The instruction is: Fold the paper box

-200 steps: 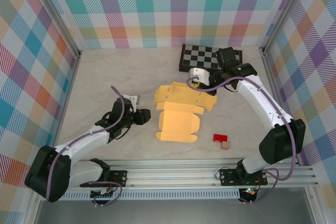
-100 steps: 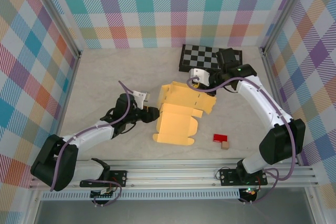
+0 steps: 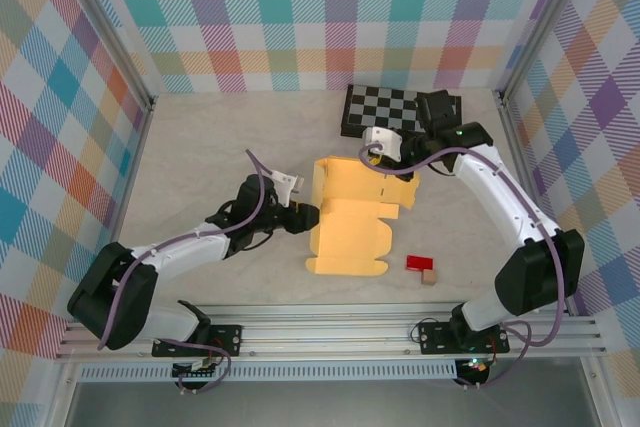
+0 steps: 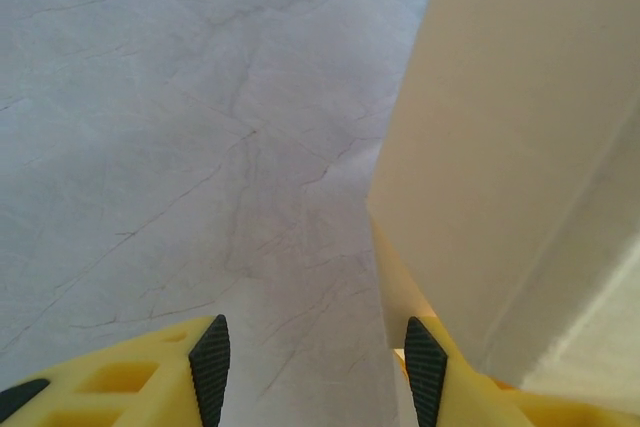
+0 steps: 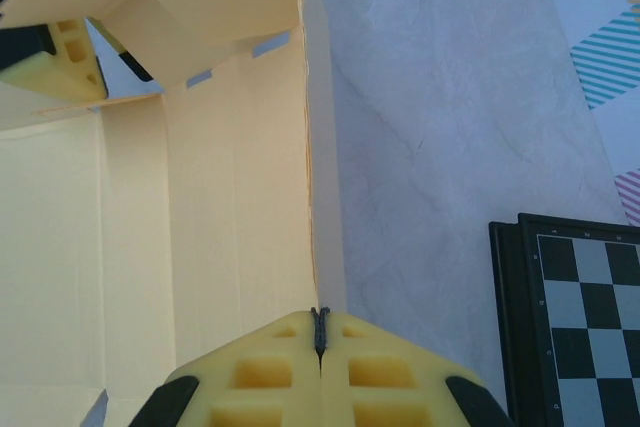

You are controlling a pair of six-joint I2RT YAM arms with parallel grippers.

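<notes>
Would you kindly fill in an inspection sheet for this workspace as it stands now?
Surface: pale marbled table, no spills seen.
Job's things: paper box, yellow-orange, partly folded, left wall raised, mid-table.
Clutter: checkerboard at the far edge; red block and tan block right of the box.
Claws: left claw open, beside the raised wall; right claw shut on the box's far edge.
Cables: left cable runs along its arm; right cable loops over the box's far corner.
Surroundings: plaid walls; metal rail at the near edge.
</notes>
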